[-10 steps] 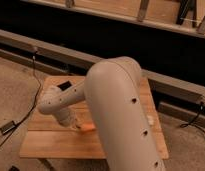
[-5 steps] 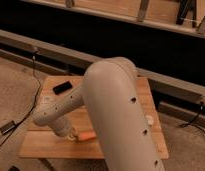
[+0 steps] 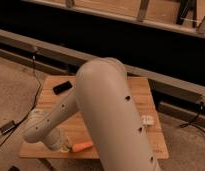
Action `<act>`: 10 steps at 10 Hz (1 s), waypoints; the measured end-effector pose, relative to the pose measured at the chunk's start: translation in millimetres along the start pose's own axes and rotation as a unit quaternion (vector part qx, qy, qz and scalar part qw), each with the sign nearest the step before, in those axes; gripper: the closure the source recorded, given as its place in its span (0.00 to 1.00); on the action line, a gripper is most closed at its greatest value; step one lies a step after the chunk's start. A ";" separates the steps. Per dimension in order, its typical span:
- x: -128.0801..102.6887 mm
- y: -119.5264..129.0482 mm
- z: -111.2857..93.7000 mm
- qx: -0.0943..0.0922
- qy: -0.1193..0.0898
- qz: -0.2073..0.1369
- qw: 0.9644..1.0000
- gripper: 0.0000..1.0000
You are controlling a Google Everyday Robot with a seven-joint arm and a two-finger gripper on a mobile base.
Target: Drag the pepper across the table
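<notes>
The pepper (image 3: pixel 83 146) is a small orange tapered vegetable held in my gripper near the front edge of the light-brown wooden table (image 3: pixel 146 95). My gripper (image 3: pixel 65 146) is at the end of the cream arm, down at the table's front left, closed on the pepper's left end and holding it. The arm's big upper segment (image 3: pixel 113 115) fills the middle of the view and hides much of the tabletop.
A black flat object (image 3: pixel 62 88) lies at the table's back left. A small white item (image 3: pixel 146 120) sits at the right side. Cables (image 3: pixel 33 75) run on the floor left of the table; a dark wall rail runs behind.
The arm and gripper have moved toward the table's front edge, and the pepper has shifted with them, nearer the front.
</notes>
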 end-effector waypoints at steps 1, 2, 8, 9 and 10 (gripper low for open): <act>-2.1 13.0 1.3 -0.001 -0.003 -0.001 1.000 0.94; -4.0 22.7 2.2 0.000 -0.006 -0.002 1.000 0.94; -15.0 94.2 5.0 0.001 -0.022 -0.018 1.000 0.94; -16.7 104.2 5.6 0.000 -0.025 -0.021 0.999 0.94; -18.2 113.8 6.4 -0.002 -0.027 -0.024 0.999 0.89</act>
